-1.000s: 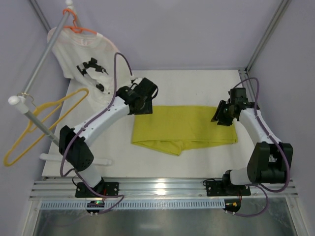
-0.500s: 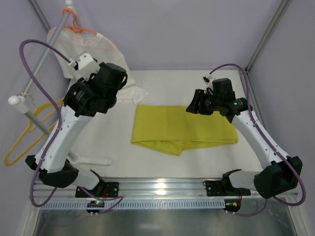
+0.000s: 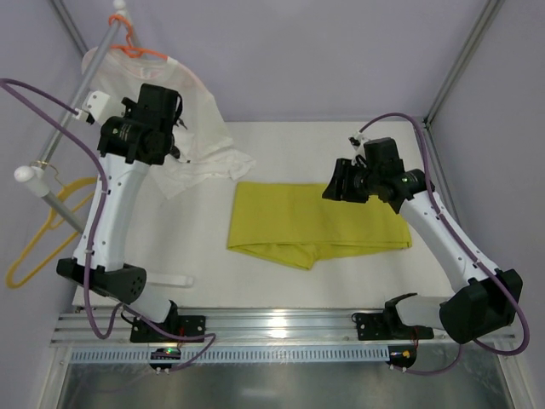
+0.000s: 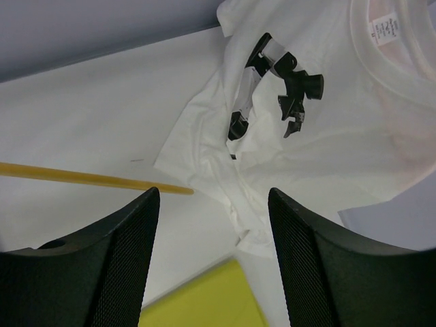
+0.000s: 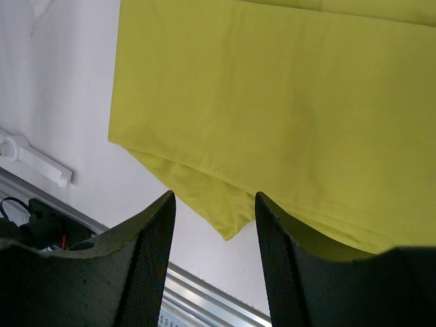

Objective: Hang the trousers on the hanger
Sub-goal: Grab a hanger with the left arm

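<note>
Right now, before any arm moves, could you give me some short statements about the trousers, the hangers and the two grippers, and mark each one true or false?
1. The trousers lie folded flat on the table. True.
2. The right gripper is gripping the trousers. False: it hovers open above them and holds nothing.
3. The yellow hanger carries no trousers. True.
4. The white T-shirt covers the trousers. False: it hangs from the orange hanger at the far left.
5. The left gripper is open and empty. True.
</note>
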